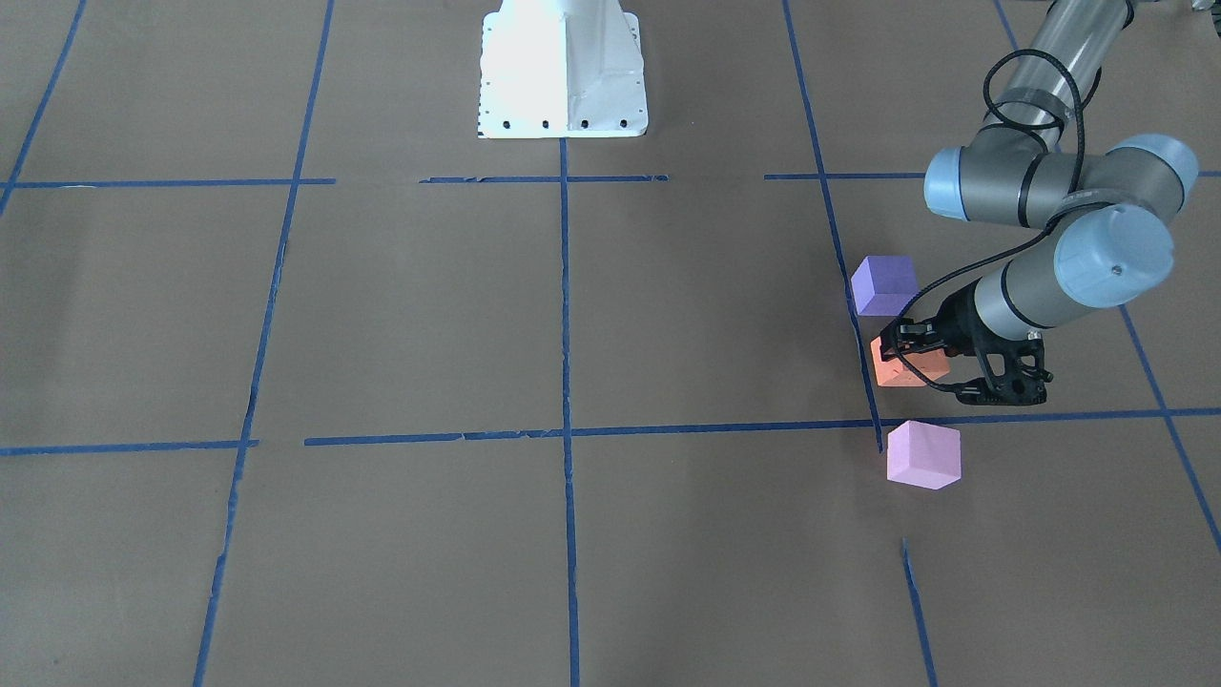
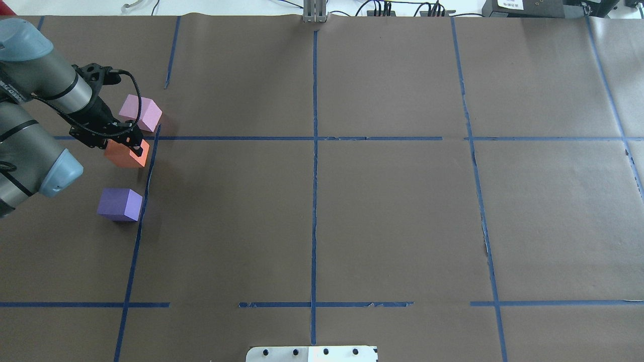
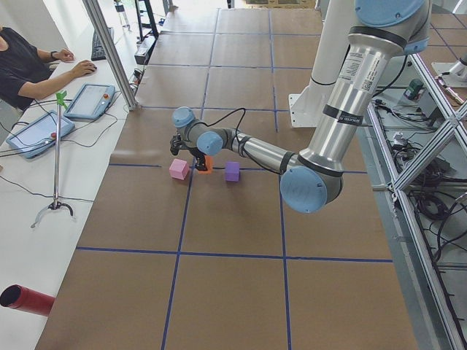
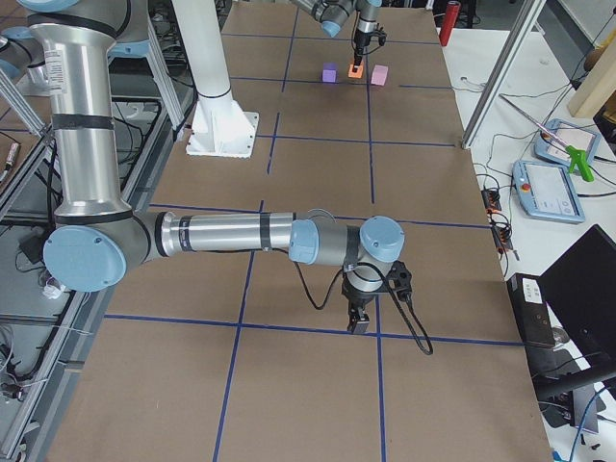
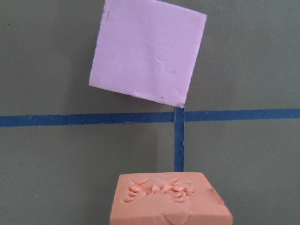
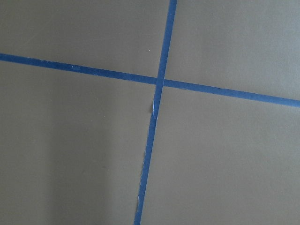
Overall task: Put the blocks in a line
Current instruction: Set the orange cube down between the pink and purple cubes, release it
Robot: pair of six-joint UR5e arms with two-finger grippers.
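Note:
Three cubes stand in a rough row beside a blue tape line at the table's left end. The violet-blue block [image 1: 884, 284] [image 2: 119, 204] is nearest the robot. The orange block [image 1: 895, 372] [image 2: 125, 156] is in the middle, its dented top visible in the left wrist view [image 5: 171, 199]. The pink-lilac block [image 1: 922, 454] [image 2: 141, 113] [image 5: 147, 51] is farthest and slightly rotated. My left gripper [image 1: 914, 359] [image 2: 129, 144] is shut on the orange block, at or just above the table. My right gripper [image 4: 361, 320] shows only in the exterior right view, empty, and I cannot tell whether it is open or closed.
Brown paper [image 2: 392, 216] covers the table, marked by a grid of blue tape lines [image 2: 314, 201]. The robot's white base [image 1: 563, 67] stands at the near edge. An operator [image 3: 29, 65] and tablets [image 3: 44, 131] are beyond the far side.

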